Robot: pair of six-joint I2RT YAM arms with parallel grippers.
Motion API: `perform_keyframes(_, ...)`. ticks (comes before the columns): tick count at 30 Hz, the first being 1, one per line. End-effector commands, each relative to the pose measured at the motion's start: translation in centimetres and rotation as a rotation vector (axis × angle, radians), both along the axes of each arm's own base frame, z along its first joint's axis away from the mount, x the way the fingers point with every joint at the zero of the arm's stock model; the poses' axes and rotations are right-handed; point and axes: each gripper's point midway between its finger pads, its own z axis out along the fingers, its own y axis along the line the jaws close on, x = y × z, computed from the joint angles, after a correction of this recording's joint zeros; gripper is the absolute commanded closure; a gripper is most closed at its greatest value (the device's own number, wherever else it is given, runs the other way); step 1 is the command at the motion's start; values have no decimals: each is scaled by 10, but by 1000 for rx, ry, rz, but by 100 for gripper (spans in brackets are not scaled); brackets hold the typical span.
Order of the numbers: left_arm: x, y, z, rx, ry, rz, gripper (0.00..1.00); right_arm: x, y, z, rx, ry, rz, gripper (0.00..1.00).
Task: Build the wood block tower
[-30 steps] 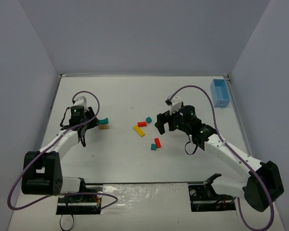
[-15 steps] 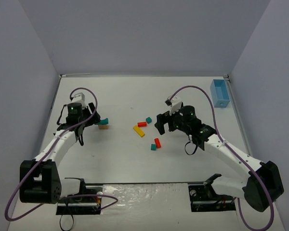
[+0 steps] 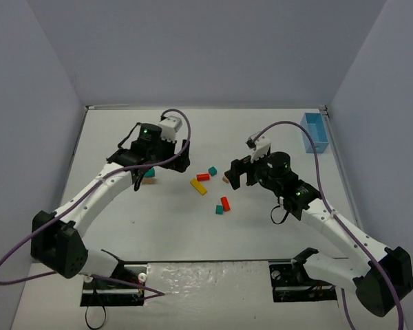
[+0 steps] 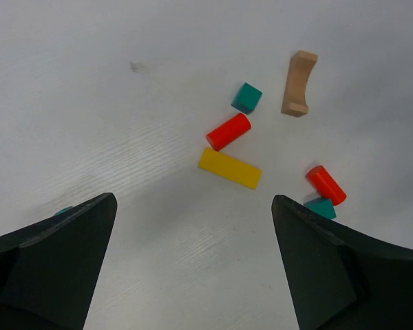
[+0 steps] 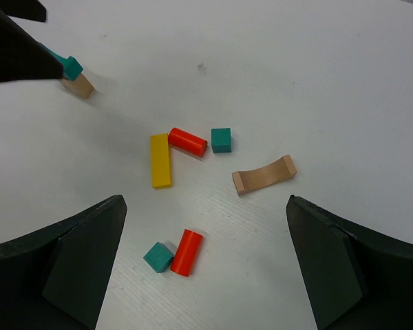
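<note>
The wood block tower stands as a tan block with a teal block on top, partly hidden under my left arm. Loose pieces lie mid-table: a yellow bar, a red cylinder, a teal cube, a tan arch, and a second red cylinder beside a small teal block. My left gripper hangs open and empty above the table, short of the yellow bar. My right gripper is open over the loose pieces, holding nothing.
A light-blue bin stands at the far right edge. Grey walls close in the table on three sides. My left gripper and right gripper flank the loose blocks, with the yellow bar between them.
My left gripper opened, letting go of the teal block on the tan one, and swung right toward the loose blocks. The right arm shifted slightly right.
</note>
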Motion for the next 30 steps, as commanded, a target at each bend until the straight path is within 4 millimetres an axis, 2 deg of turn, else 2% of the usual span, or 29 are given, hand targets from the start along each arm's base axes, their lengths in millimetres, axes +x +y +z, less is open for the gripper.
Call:
perform_keyframes(1, -4, -36, -18, 149, 12, -143, 5, 0, -11, 26, 68, -74, -62, 0)
perform_keyframes(3, -7, -53, -29, 185, 21, -194, 5, -4, -17, 34, 85, -98, -82, 0)
perform_keyframes(7, 2, -70, -47, 212, 56, -233, 5, -11, -24, 40, 106, -120, -99, 0)
perform_keyframes(9, 7, -79, -67, 241, 98, -251, 5, -14, -28, 43, 114, -128, -105, 0)
perform_keyframes(10, 8, -79, -69, 246, 100, -254, 5, -15, -28, 44, 115, -131, -106, 0)
perform_keyframes(13, 11, -82, -95, 287, 172, -258, 5, -16, -31, 45, 112, -133, -116, 0)
perform_keyframes(14, 12, -83, -92, 283, 167, -256, 5, -16, -32, 46, 111, -135, -117, 0)
perform_keyframes(17, 8, -88, -111, 315, 208, -277, 5, -15, -33, 43, 101, -131, -125, 0)
perform_keyframes(23, 3, -86, -127, 334, 245, -274, 5, -13, -32, 38, 90, -118, -126, 0)
perform_keyframes(30, 8, -81, -140, 373, 258, -220, 6, -12, -33, 34, 83, -110, -130, 0)
